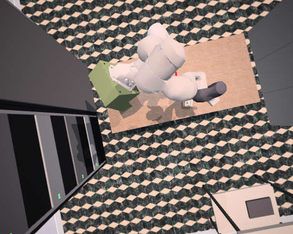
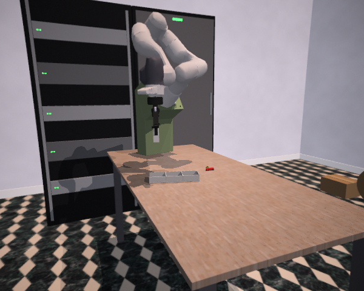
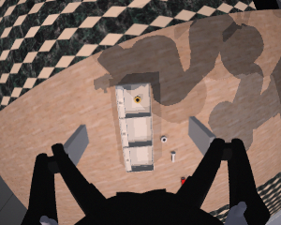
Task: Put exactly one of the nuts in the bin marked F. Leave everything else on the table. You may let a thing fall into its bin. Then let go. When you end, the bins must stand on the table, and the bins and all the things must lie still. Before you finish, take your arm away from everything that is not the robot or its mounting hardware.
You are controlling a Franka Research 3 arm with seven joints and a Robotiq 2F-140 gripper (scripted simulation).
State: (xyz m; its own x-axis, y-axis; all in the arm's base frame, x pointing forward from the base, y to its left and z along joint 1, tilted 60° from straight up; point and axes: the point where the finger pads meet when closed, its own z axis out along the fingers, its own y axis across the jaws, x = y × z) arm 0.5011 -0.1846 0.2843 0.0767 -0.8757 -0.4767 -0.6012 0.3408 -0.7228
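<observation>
A grey row of three bins (image 3: 135,127) lies on the wooden table; it also shows in the exterior view (image 2: 174,176). A small golden nut (image 3: 139,97) lies inside the far bin of the row. Two small pale pieces lie on the table beside the bins: one (image 3: 165,141) and another (image 3: 173,156). A small red piece (image 3: 184,180) lies near them and also shows in the exterior view (image 2: 210,168). My gripper (image 3: 138,129) hangs high above the bins, open and empty; it also shows in the exterior view (image 2: 156,131). I cannot read the bin marks.
A green pedestal (image 2: 155,125) holds the arm's base at the table's far end. A dark server rack (image 2: 78,103) stands behind the table. A cardboard box (image 2: 337,184) lies on the floor at the right.
</observation>
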